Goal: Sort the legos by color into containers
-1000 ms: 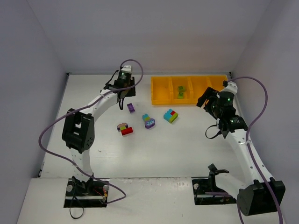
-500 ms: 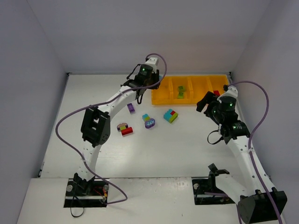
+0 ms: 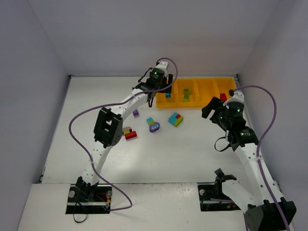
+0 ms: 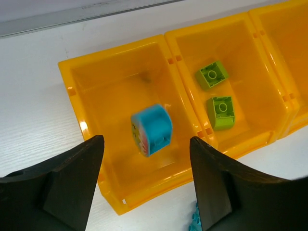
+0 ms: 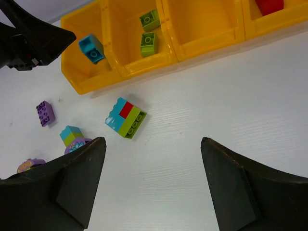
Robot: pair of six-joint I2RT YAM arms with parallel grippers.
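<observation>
Though four legos (image 4: 151, 130) are binned by colour in the tray (image 4: 72, 91), a purple brick (image 5: 44, 113) and three clusters (image 5: 126, 118) lie beside it, left gripper (image 4: 144, 163) and right gripper (image 5: 152, 159) gaping empty.

In the left wrist view the teal brick (image 4: 151, 130) is blurred, so I cannot tell if it touches the floor of the tray (image 4: 106, 72). At 6 o'clock a teal piece (image 4: 195, 223) is cut by the edge. In the right wrist view the red brick (image 5: 269, 6) at 1 o'clock is cut by the top edge. At 8 o'clock a purple cluster (image 5: 30, 165) is half hidden behind a black finger (image 5: 57, 192).
</observation>
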